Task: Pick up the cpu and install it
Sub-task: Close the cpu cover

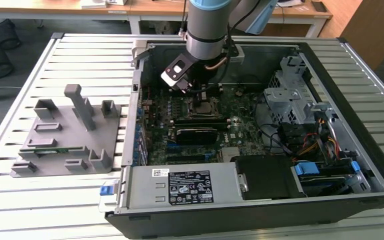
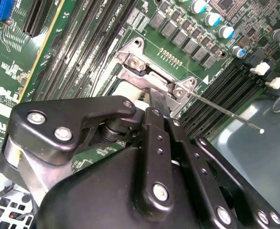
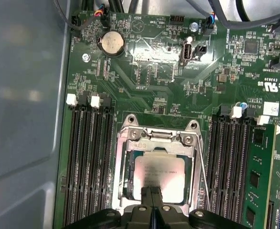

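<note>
Ok so the cpu [image 3: 160,175] is already down in the socket [image 3: 156,136]. It's lying flat, silvery plate up, mid-board and toward the far side of the case [image 1: 259,220] in the exterior view. The gripper [image 3: 152,194] hangs right over it, fingers pinched together w/ nothing between them, tips over one edge of the chip. Can't tell if they're touching the plate or just above it.

Imo this is the tail end of the install step: chip placed, not carried. The thin lever wire [image 2: 226,113] sticks out free beside the socket in the second wrist view, so I'd guess it's not locked down yet, tho not 100% sure.

Orientation: it's square, so no real long axis. Edges run parallel w/ the socket frame and the RAM slots [image 3: 90,162] either side, no visible skew or tilt.

Any move from here calls for straight up/down, no sideways drag, bc a nudge could prob shift the chip in its seat. The grey fixture [image 1: 65,135] on the exterior view's left is well apart.
</note>
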Controlling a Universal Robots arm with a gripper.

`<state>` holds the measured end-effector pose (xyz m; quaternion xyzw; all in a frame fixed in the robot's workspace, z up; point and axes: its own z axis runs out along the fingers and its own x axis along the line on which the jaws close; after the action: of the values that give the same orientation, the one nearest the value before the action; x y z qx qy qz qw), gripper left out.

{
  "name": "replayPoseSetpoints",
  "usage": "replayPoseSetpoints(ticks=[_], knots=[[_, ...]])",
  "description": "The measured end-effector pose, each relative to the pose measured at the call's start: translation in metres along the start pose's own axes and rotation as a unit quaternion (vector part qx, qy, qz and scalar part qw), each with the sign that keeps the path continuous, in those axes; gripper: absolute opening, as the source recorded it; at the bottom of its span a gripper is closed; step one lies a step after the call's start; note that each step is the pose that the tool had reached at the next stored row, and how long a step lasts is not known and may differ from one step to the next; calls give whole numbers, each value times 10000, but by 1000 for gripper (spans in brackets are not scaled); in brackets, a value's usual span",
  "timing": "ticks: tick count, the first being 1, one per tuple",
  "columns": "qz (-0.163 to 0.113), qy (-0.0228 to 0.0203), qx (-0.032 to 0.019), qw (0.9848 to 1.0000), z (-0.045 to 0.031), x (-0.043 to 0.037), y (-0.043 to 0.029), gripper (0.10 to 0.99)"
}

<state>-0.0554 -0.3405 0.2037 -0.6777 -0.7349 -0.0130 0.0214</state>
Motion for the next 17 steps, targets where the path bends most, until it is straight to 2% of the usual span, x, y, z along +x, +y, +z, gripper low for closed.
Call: replayPoseSetpoints(ticks=[8, 13, 17], knots=[[-1, -3, 3, 10000, 42, -2, -13, 106], [-1, -2, 1, 10000, 50, -2, 45, 106], [-2, 3, -3, 10000, 45, 0, 54, 106]])
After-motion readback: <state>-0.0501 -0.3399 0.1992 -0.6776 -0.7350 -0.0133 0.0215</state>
